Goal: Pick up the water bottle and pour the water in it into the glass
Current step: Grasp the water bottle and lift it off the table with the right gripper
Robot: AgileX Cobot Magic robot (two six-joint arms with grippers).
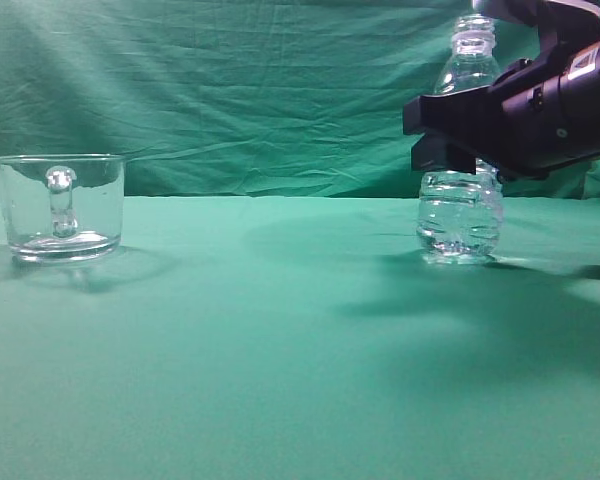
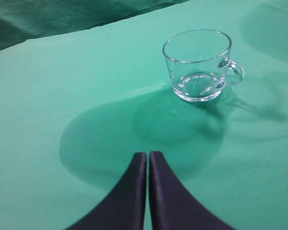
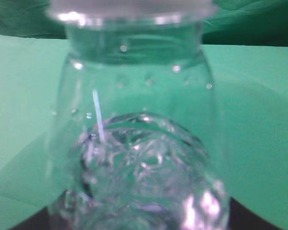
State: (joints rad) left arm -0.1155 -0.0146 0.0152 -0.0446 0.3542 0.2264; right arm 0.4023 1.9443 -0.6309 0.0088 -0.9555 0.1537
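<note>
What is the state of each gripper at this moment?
Left gripper: closed, holding nothing, short of the glass.
Right gripper: closed on the water bottle.

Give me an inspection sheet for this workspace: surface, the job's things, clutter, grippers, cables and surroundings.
Surface: green cloth-covered table, smooth, no spills seen.
Job's things: tall clear ribbed plastic water bottle stands upright at the right, uncapped, water in its lower part. Short clear glass mug with a rounded handle stands upright at the left, far from the bottle, looks empty.
Clutter: nothing seen.
Grippers: black right gripper is closed on the bottle's middle. Black left gripper is shut, empty, short of the glass.
Cables: nothing seen.
Surroundings: wrinkled green cloth backdrop.
</note>
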